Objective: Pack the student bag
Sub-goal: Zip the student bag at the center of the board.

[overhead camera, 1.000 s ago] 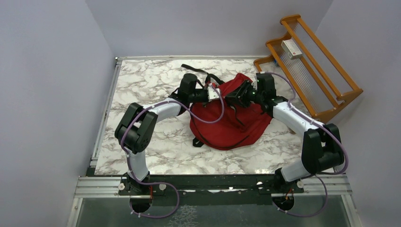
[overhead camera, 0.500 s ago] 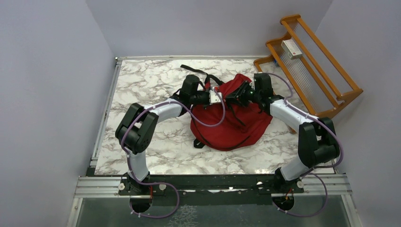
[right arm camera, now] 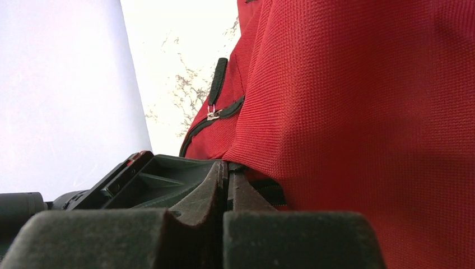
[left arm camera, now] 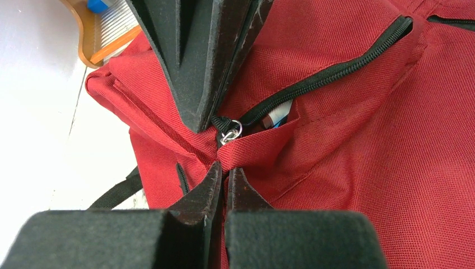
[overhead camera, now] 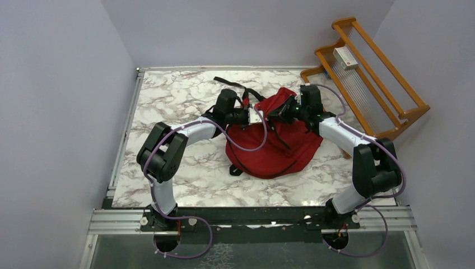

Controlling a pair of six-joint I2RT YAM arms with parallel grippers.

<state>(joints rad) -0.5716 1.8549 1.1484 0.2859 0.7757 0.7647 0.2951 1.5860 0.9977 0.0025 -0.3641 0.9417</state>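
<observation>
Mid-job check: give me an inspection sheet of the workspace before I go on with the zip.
Surface: marble table.
Job's things: student bag lying mid-table, zip partly open.
Clutter: nothing seen.
End effectors: left end effector shut, pinching the bag's fabric; right end effector shut on the zip pull.
Cables: purple cable loops over the bag.
Surroundings: wooden rack at right, small box on it.

Student bag (overhead camera: 280,147) red, zip (left arm camera: 330,76) black; table (overhead camera: 185,95) white-grey marble; rack (overhead camera: 406,122) orange wood; left fingers (left arm camera: 206,193) black.
</observation>
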